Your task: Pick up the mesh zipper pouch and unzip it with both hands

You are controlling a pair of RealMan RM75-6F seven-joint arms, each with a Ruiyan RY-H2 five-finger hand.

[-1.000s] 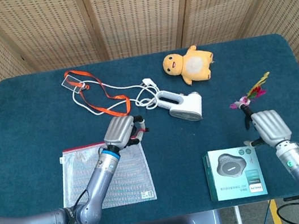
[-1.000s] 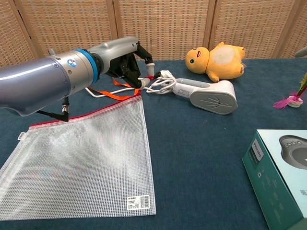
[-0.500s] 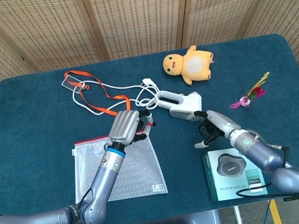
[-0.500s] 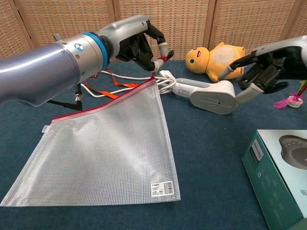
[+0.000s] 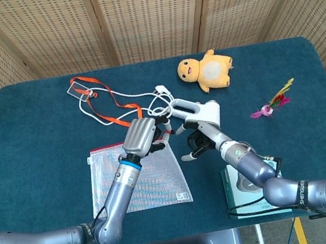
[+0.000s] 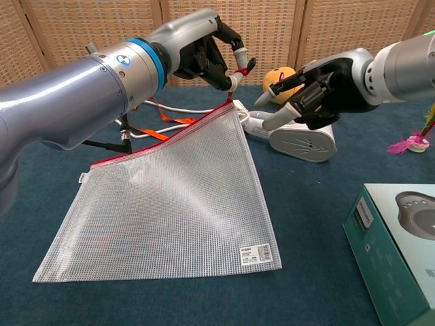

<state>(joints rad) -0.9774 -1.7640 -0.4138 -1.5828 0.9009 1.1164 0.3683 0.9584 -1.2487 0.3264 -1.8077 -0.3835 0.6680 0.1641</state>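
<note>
Holding point: the mesh zipper pouch (image 6: 170, 197) hangs by one top corner from the left hand (image 6: 207, 54), which pinches that corner or the zipper pull; which of the two I cannot tell. The far lower edge looks to be on the table (image 6: 306, 224).
Pouch position: left of centre on the table in the head view (image 5: 144, 175), tilted, red zipper edge (image 6: 163, 132) running down and left from the raised corner.
Left hand: closed on the corner, fingertips drawn together above the pouch.
Right hand (image 6: 319, 92): holding nothing, fingers partly spread, one pointing toward the raised corner; near it but not touching.
Risk, slip: the pinch looks small, so a pull from the other hand could drag the corner out and drop the pouch.
Risk, wrong grip: if both hands end up on the same corner, the slider has nothing to pull against and the mesh will just bunch.
Risk, snag: the white cable (image 5: 147, 102) and orange lanyard (image 5: 111, 109) lie just behind the corner; a reaching finger could hook them.
Risk, knock: the white handheld device (image 6: 299, 139) sits just under the right hand and may be bumped.
Further off: plush toy (image 5: 206, 71), boxed item (image 6: 401, 248), feathered item (image 5: 272, 102), well apart, unlikely to interfere.
</note>
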